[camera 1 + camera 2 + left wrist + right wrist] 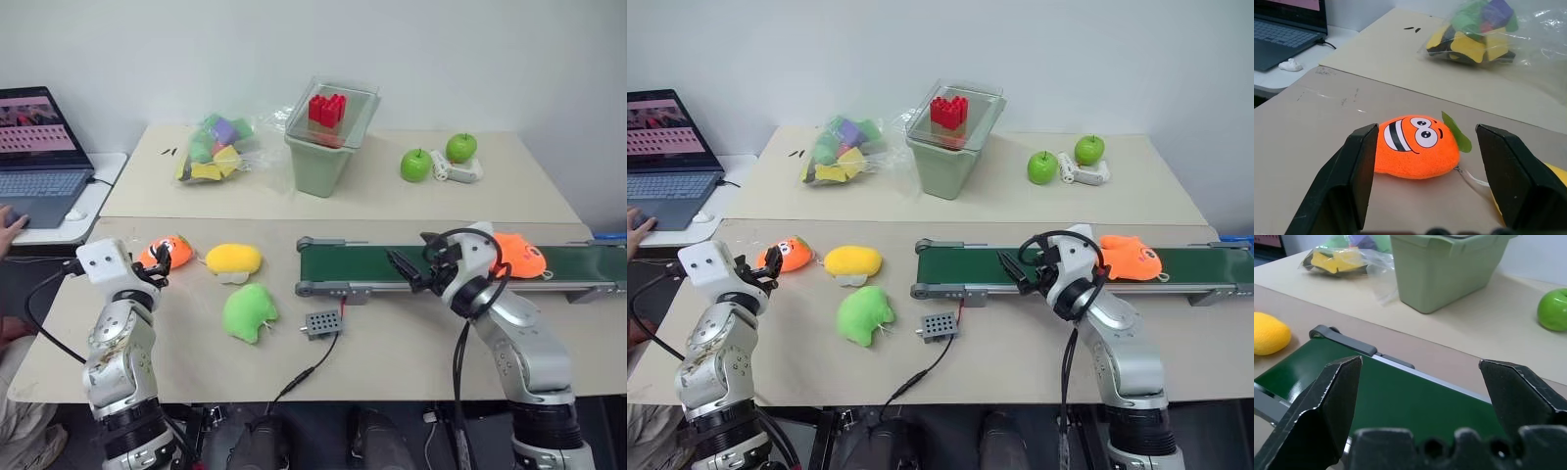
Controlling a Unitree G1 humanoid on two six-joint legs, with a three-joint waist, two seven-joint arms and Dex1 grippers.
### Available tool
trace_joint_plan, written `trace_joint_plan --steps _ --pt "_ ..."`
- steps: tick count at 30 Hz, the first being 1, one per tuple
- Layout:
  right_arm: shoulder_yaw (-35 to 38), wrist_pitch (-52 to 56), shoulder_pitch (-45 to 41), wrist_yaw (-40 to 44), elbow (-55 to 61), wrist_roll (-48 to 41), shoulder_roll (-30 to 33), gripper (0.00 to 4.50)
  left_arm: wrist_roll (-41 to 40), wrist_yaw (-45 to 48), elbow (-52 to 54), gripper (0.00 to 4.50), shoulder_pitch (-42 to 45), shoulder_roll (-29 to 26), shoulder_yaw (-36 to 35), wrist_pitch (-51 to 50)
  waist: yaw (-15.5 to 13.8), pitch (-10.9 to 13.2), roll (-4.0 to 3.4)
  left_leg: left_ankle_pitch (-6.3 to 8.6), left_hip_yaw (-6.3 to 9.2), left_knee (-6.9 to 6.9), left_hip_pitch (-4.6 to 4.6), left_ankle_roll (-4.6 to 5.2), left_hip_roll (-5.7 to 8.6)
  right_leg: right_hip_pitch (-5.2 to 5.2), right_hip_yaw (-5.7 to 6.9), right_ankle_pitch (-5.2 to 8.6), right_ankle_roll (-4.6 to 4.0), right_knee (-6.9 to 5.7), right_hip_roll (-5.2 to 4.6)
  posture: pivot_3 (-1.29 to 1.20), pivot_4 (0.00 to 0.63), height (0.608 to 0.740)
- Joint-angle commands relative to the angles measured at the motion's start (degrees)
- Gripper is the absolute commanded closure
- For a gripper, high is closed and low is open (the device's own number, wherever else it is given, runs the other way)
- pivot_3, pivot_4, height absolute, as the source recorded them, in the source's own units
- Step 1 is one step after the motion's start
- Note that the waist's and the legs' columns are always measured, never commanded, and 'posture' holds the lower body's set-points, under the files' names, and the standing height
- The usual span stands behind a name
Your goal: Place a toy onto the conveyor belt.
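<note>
The toy (pixel 1132 257), a lumpy orange plush, already lies on the conveyor belt (pixel 970 266) toward its right end, just beyond the right tool (pixel 1017 271), which hangs wide open and empty over the smooth dark green band. The left tool (pixel 1425 161) gapes around a round orange plush with a face (pixel 1418 145) on the matte surface (pixel 411 343); closing there could grab the wrong soft toy.

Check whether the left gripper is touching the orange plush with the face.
Apart. The left wrist view shows the left gripper open, bare table visible between the right finger and the faced orange plush.
</note>
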State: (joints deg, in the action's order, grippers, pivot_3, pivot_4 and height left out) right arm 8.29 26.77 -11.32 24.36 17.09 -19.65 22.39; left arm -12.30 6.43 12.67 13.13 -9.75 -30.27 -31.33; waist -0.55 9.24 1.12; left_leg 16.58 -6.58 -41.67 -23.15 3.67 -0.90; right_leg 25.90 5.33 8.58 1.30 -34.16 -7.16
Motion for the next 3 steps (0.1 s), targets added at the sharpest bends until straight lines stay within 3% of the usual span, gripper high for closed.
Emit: trace_joint_plan --steps 1,3 --pt "3.37 -2.75 0.42 -0.73 0.10 -1.60 -0.82 0.00 -1.57 0.21 0.76 1.12 0.28 -1.61 0.57 2.50 0.02 0.00 0.00 0.00 -0.01 0.00 0.00 0.00 0.01 0.00 -0.01 0.00 0.00 0.00 0.00 0.00 0.150 0.740" --pt "3.14 -3.34 0.80 -0.62 -0.63 -0.93 -0.73 0.00 -2.22 0.51 0.32 1.12 0.40 -2.02 0.93 3.13 0.03 0.00 0.00 0.00 -0.01 0.00 0.00 0.00 0.01 0.00 -0.01 0.00 0.00 0.00 0.00 0.00 0.150 0.740"
